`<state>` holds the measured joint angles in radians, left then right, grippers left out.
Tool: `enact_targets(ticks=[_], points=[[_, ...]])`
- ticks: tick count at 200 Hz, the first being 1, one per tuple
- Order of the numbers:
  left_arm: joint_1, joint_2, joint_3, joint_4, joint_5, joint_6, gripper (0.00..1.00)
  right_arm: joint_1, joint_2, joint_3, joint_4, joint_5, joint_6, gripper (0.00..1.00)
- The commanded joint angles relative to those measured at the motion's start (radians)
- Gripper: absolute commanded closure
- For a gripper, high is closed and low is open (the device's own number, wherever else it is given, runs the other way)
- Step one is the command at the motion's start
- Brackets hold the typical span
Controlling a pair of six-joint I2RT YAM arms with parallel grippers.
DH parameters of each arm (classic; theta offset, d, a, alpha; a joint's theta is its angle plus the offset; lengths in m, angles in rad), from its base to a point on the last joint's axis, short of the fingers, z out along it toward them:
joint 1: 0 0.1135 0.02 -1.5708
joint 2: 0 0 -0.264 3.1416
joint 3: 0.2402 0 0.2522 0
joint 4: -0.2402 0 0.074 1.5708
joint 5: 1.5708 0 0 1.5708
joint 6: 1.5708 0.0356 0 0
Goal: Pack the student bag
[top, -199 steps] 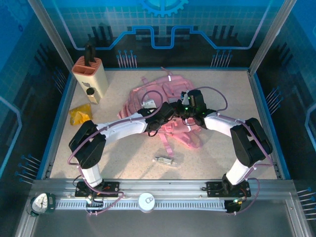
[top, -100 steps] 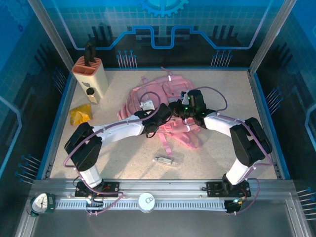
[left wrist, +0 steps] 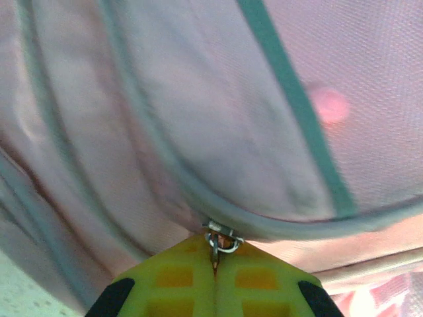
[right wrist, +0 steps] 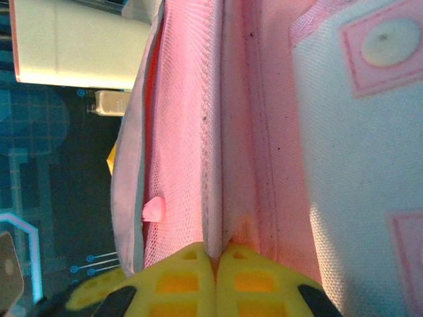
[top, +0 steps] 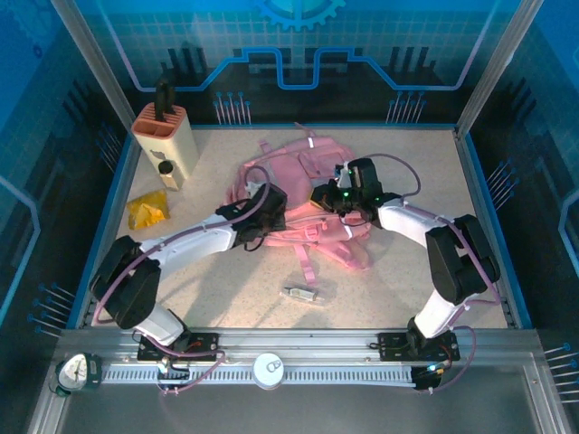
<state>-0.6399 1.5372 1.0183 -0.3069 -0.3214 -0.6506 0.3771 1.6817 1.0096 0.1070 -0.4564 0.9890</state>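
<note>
At the student bag's zip, left pincer clamps.

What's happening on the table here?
Both arms are working on the pink backpack mid-table. The left gripper is shut on a metal zipper pull; the right gripper is shut, pinching a fold of the bag's fabric. A yellow packet and a beige holder sit off to the left, outside the bag.
</note>
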Motion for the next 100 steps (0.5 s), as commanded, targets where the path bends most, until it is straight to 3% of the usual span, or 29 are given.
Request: enact_targets(ticks=[1,34,54,76,100], points=[[0.066,-0.036,-0.026,0.017,0.131,0.184,1.0,-0.058,-0.042,0.086,-0.098,0.003,-0.122,1.0],[0.044,0.008,0.029,0.012,0.164,0.221,1.0,-0.127,-0.015,0.126,-0.146,-0.006,-0.177,1.0],[-0.009,0.023,0.031,0.083,0.228,0.229,1.0,-0.162,0.039,0.205,-0.215,-0.009,-0.226,1.0],[-0.085,0.079,0.101,0.094,0.209,0.227,1.0,-0.186,0.113,0.299,-0.25,-0.042,-0.265,1.0],[-0.105,0.167,0.177,0.143,0.27,0.139,1.0,-0.206,0.148,0.374,-0.34,-0.05,-0.311,0.74]])
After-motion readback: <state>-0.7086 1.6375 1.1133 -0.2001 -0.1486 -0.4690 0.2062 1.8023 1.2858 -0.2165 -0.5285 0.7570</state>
